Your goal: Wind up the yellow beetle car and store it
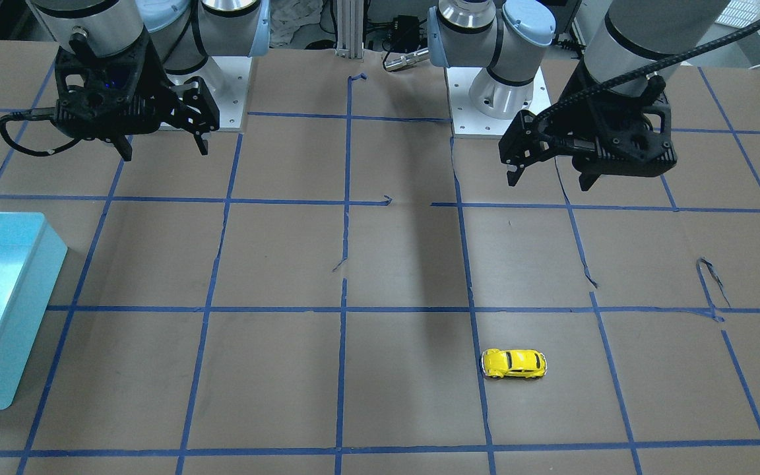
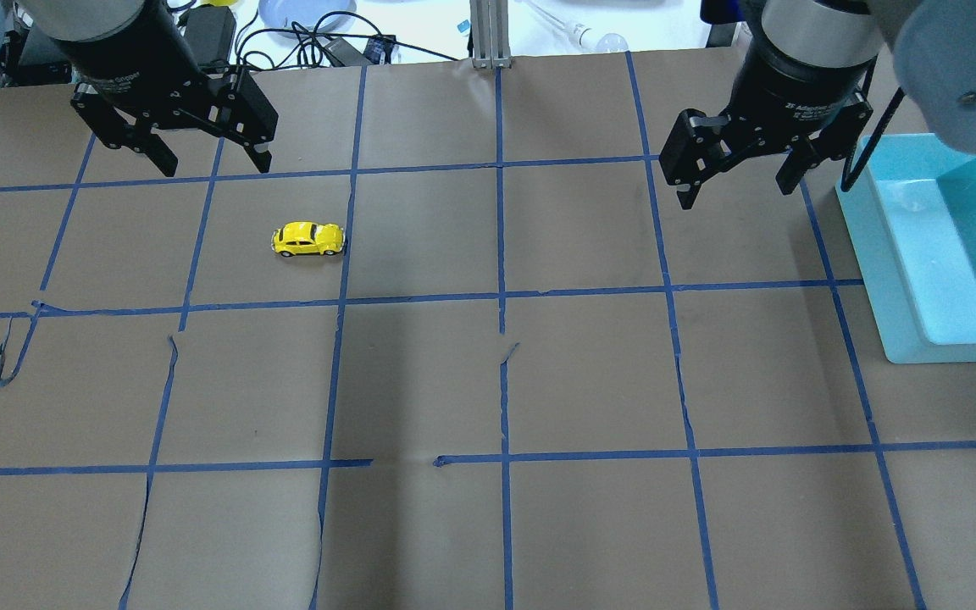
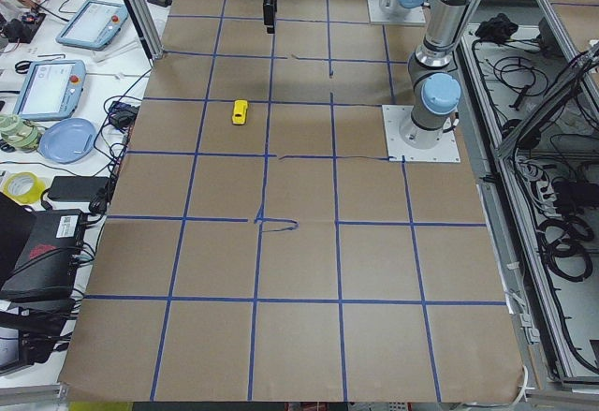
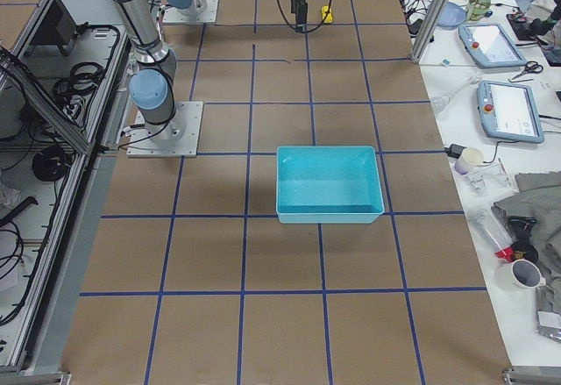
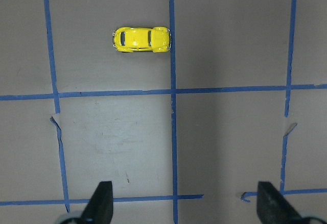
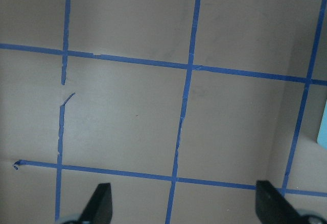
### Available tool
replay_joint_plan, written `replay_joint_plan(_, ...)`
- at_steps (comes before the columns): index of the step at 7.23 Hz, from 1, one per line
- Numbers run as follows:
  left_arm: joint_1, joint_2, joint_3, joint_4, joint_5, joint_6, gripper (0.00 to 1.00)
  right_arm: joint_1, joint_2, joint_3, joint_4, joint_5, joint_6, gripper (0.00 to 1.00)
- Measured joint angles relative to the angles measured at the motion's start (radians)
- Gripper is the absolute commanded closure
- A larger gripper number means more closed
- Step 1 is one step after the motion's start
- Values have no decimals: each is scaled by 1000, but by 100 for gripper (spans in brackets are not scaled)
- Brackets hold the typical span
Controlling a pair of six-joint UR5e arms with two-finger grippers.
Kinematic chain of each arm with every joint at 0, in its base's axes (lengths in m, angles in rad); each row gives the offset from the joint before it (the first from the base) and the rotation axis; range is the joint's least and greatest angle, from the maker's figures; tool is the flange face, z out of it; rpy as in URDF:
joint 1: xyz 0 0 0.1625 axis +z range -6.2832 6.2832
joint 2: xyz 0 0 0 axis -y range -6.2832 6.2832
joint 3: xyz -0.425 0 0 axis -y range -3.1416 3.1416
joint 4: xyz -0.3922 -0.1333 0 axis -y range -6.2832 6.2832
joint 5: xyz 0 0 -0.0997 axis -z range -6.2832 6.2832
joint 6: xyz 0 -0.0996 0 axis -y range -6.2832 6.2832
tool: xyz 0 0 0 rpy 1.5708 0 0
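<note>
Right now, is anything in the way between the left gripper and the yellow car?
Nothing visible. The left gripper hangs open, and only bare table lies between it and the car.

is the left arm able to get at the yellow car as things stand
Probably yes: the yellow beetle car sits in the open just ahead of the left gripper, jaws open, with nothing between them.

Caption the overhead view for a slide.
Yellow beetle car untouched; left hand and right hand hover open; teal bin at right.
</note>
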State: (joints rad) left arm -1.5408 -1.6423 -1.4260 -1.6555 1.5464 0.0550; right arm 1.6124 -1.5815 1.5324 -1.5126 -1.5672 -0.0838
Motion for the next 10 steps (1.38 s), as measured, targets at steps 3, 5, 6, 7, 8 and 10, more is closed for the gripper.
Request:
replay_joint_plan(3,-1,5,-24,8,-3,1,0,-1,0,0,0,-3,-1,0)
replay_joint_plan(5,2,6,-27,8,-1,1,0,-1,0,0,0,-1,-2,0)
replay_joint_plan(6,5,6,-28,8,0,2,0,0,0,0,0,-1,-1,0)
replay_joint_plan(7,5,5,-28,7,1,2,0,0,0,0,1,-1,-2,0)
replay_joint_plan(8,6,4,-28,8,0,2,0,1,0,0,1,0,-2,0)
replay_joint_plan(10,6,3,-29,8,-3,1,0,2,-1,0,2,7,-2,0)
